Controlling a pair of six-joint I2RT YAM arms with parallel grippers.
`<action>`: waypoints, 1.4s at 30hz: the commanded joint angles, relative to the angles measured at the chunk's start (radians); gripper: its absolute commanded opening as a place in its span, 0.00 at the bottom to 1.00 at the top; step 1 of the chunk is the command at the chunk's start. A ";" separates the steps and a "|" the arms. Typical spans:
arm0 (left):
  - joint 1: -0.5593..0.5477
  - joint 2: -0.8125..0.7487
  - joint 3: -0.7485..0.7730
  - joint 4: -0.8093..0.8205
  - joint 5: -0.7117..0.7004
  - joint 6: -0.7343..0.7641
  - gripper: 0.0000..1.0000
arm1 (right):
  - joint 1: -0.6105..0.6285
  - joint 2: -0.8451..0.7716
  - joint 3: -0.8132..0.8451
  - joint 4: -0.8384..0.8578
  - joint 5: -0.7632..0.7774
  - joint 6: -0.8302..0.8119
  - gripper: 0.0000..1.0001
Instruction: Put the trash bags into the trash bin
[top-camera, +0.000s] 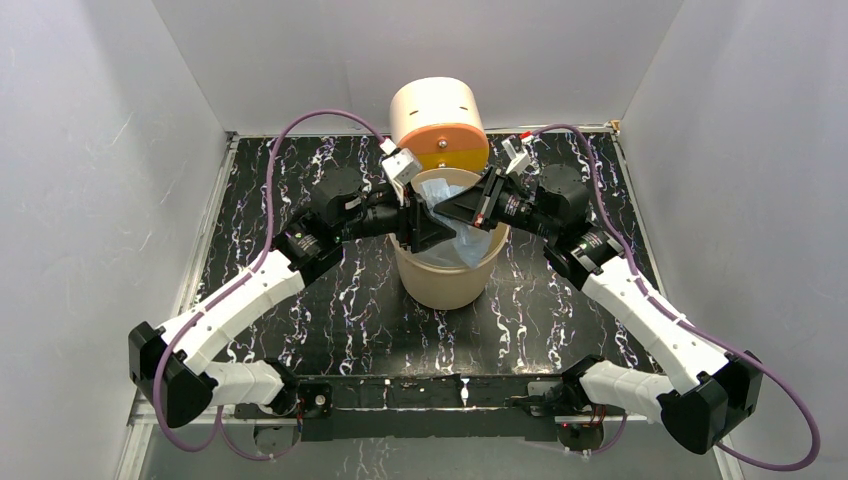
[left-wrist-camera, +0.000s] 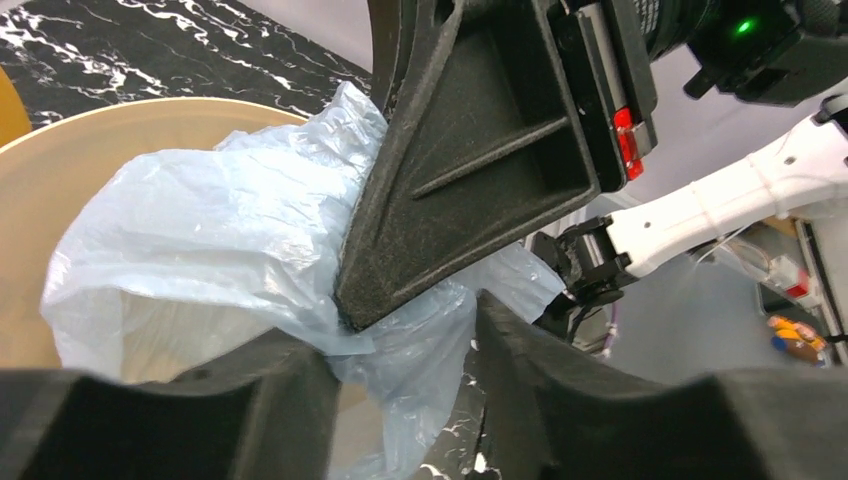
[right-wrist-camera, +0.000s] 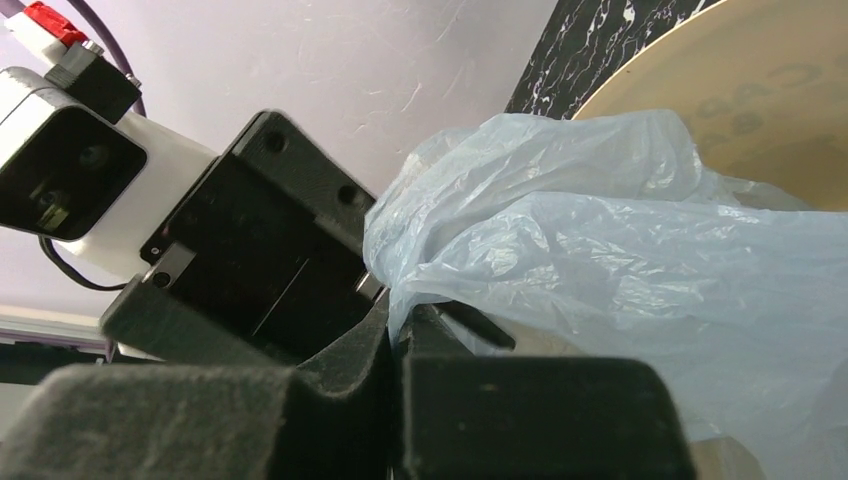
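The trash bin, a tan round bucket, stands mid-table. The pale-blue trash bag bulges out of its mouth, part inside, part over the rim. My right gripper reaches over the bin from the right and is shut on a fold of the bag; its jaws meet on the film. My left gripper faces it from the left. Its jaws stand apart, with loose bag film hanging between them. The bin's rim shows behind.
A cream cylinder with an orange front stands right behind the bin, almost touching it. The black marbled table is boxed in by white walls on three sides. Purple cables loop from both arms.
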 joint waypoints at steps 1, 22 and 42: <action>-0.003 -0.004 -0.007 0.062 0.023 -0.021 0.38 | -0.003 -0.028 0.004 0.050 0.002 -0.014 0.12; -0.002 -0.044 0.005 -0.092 0.038 0.056 0.14 | -0.015 -0.051 0.019 -0.023 0.073 -0.063 0.30; -0.003 -0.057 -0.002 -0.087 -0.007 0.048 0.52 | -0.026 -0.059 0.018 -0.019 0.045 -0.075 0.00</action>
